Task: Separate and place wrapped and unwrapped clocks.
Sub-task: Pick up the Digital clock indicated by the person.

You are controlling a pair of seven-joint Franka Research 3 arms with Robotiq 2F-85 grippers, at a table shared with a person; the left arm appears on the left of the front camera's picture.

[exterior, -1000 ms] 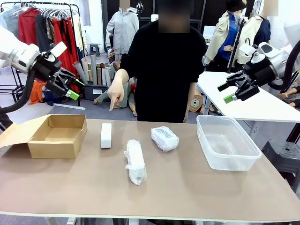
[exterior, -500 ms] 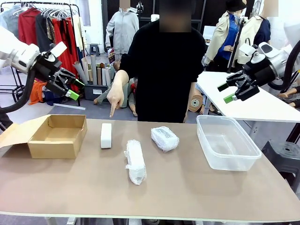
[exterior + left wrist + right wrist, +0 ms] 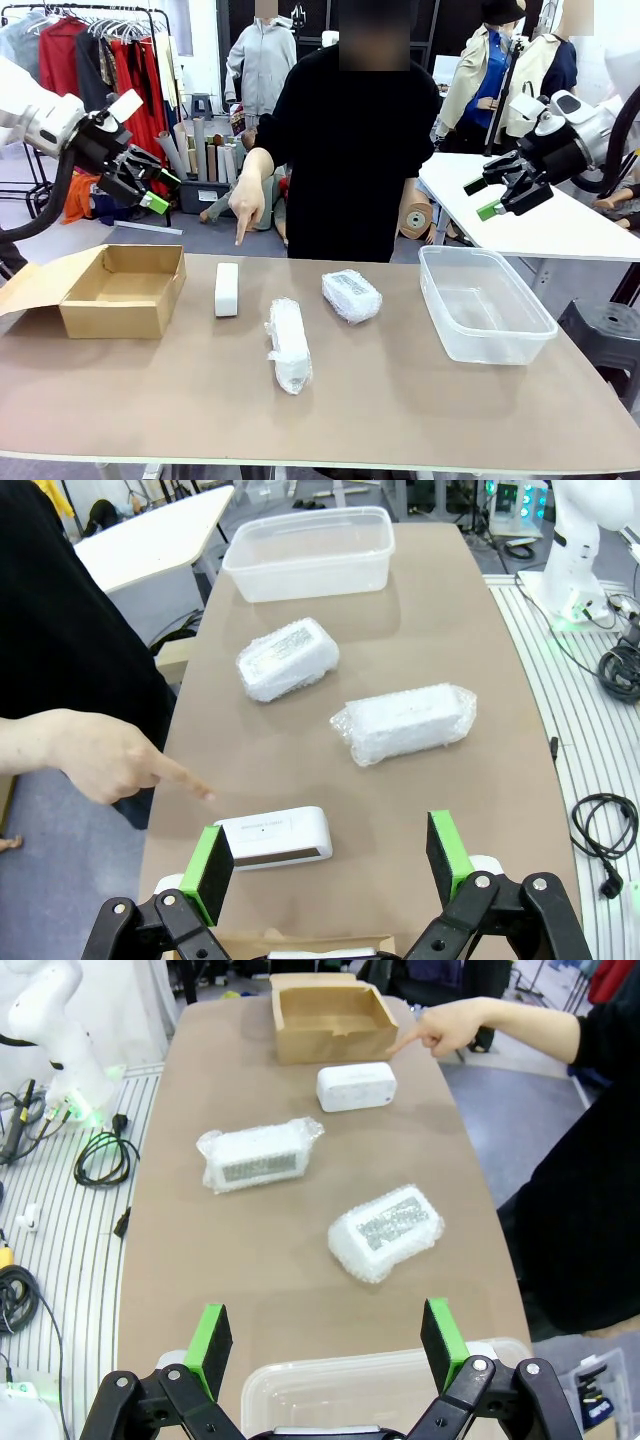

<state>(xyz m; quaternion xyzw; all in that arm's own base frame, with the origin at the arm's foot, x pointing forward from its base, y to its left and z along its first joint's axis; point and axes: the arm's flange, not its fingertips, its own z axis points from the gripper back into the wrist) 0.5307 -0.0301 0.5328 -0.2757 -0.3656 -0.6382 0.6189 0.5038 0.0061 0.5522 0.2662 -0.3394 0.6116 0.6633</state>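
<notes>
A bare white clock [image 3: 227, 289] [image 3: 273, 836] [image 3: 356, 1086] stands on the brown table, and a person's finger [image 3: 239, 236] [image 3: 193, 787] points down at it. The long wrapped clock [image 3: 288, 344] [image 3: 404, 720] [image 3: 255, 1154] lies mid-table. To its right, farther back, lies the squat wrapped clock [image 3: 351, 295] [image 3: 287, 658] [image 3: 387, 1228]. My left gripper [image 3: 153, 190] [image 3: 328, 861] hangs open, high above the cardboard box. My right gripper [image 3: 482, 198] [image 3: 326, 1345] hangs open, high above the plastic bin. Nothing is held.
An open cardboard box [image 3: 124, 290] [image 3: 330, 1022] sits at the table's left. A clear plastic bin [image 3: 484, 303] [image 3: 307, 551] [image 3: 390, 1388] sits at its right. The person [image 3: 350, 150] stands at the far edge. A second white table [image 3: 530, 215] stands behind, at the right.
The person's pointing hand has shifted slightly over the bare clock. Both arms are still.
</notes>
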